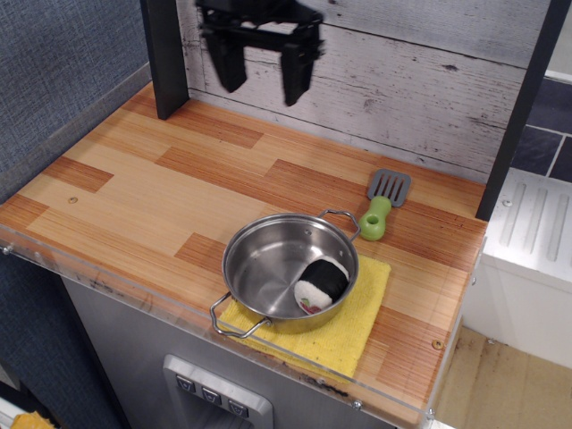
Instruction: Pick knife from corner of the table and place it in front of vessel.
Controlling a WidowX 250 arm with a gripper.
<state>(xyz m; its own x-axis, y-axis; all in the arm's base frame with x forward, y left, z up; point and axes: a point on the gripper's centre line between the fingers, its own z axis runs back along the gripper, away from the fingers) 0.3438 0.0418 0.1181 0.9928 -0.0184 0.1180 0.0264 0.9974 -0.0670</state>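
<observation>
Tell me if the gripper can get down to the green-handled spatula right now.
Probably yes. The spatula lies flat on the table with nothing over it, beside the pan, and the gripper hangs open high to the left.

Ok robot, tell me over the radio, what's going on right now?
Gripper open, empty, high at the back wall. Knife flat on the table, behind the vessel, untouched. Nothing blocking it.

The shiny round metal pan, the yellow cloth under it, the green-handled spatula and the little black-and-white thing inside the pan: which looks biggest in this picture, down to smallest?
1. Shiny round stainless-steel pan
2. Yellow cloth, though the pan hides part of it, so these two are unsure
3. Green-handled spatula with grey slotted blade
4. Black-and-white item in the pan, close to the spatula in size
</observation>
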